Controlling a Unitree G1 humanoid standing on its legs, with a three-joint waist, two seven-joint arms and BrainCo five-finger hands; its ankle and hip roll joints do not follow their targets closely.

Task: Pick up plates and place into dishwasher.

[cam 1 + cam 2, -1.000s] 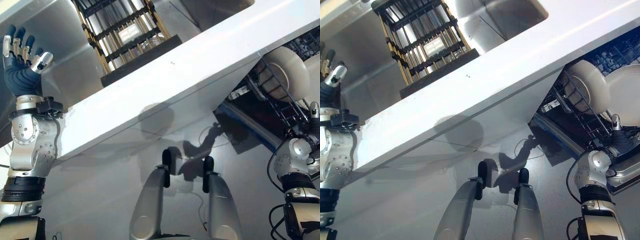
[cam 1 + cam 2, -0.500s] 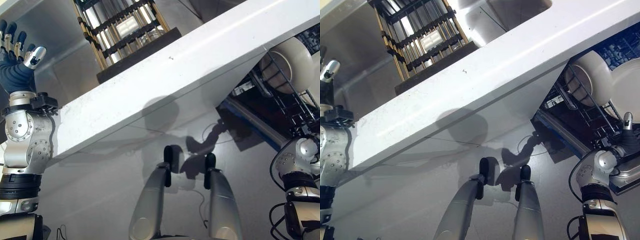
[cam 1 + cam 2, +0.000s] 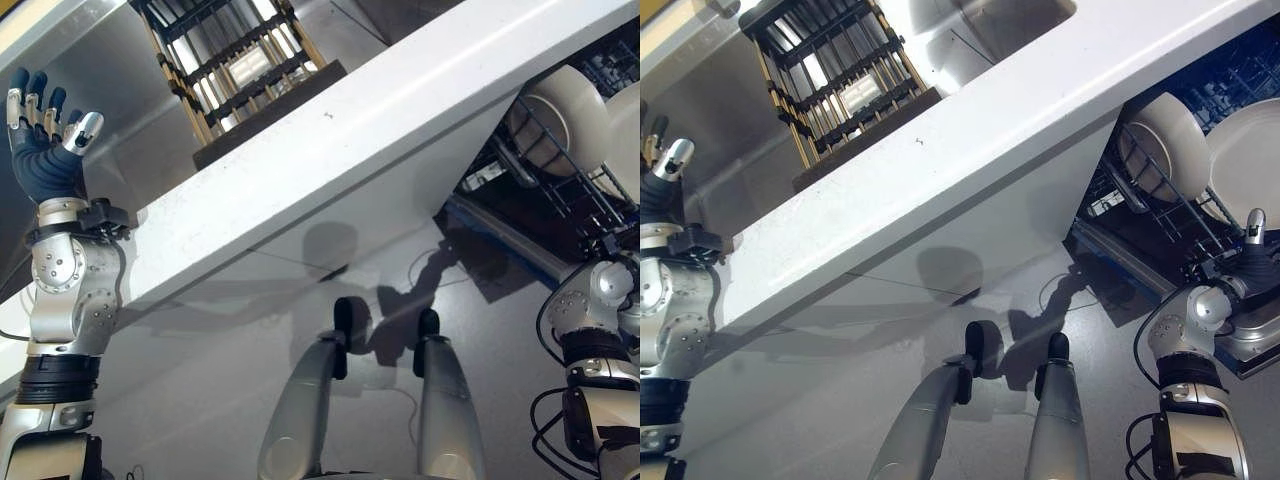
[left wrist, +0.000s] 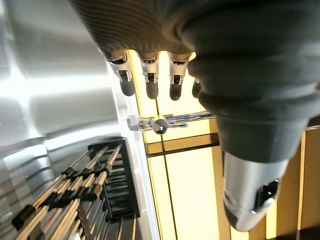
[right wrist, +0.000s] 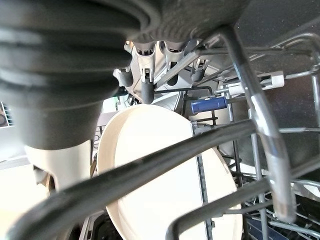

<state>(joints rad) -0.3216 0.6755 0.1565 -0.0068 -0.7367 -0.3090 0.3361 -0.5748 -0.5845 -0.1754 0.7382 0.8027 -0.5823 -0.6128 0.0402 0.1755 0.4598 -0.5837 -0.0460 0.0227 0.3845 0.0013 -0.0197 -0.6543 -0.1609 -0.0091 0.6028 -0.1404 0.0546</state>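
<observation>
Beyond right-hand fingers [image 5: 148, 92] — racked plate [image 5: 165, 180].

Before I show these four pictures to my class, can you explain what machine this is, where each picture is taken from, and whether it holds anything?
It is a humanoid robot loading a dishwasher. Two pictures come from cameras in its head, looking down; the other two from cameras on its wrists. A white counter crosses the head views, with a dark drying rack in the sink behind it. The left hand is raised by the sink, open and empty. The right hand is at the dishwasher's wire rack, where cream plates stand on edge. It holds nothing.
</observation>
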